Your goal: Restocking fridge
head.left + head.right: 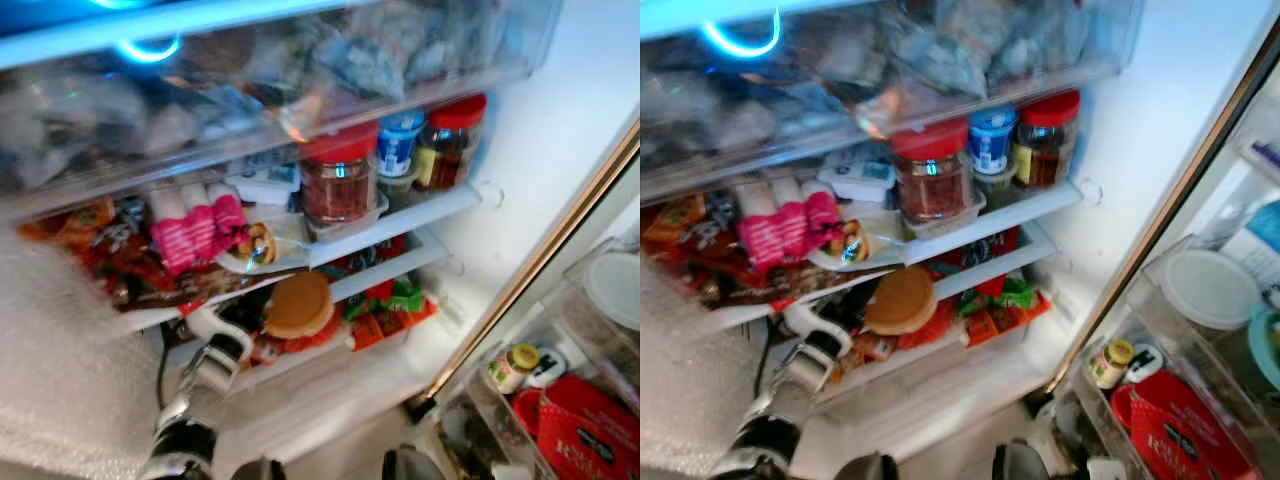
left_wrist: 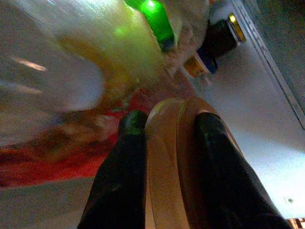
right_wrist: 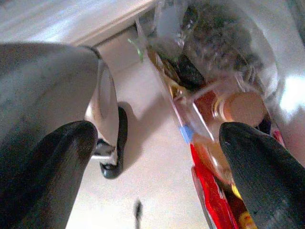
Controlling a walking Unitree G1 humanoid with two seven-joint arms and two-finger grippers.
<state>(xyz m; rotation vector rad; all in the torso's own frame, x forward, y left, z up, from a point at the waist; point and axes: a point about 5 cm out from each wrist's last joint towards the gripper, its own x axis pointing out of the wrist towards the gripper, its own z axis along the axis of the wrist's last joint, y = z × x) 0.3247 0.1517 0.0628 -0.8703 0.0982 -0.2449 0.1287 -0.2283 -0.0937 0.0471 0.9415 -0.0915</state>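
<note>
Open fridge, shelves crowded. The left gripper [image 2: 164,143] reaches into the lower shelf [image 1: 385,280], jaws clamped on a flat tan round container [image 1: 298,304] held on edge, likely to slip it among the packets. The right gripper [image 3: 157,162] hangs low by the door, jaws apart, empty

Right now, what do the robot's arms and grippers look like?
The left arm is silver metal with black joint sections and a thin black cable alongside. Its left gripper has two long, glossy black fingers with rounded tips. The right gripper has the same black, blunt-tipped fingers, thick and smooth, with no markings visible.
</note>
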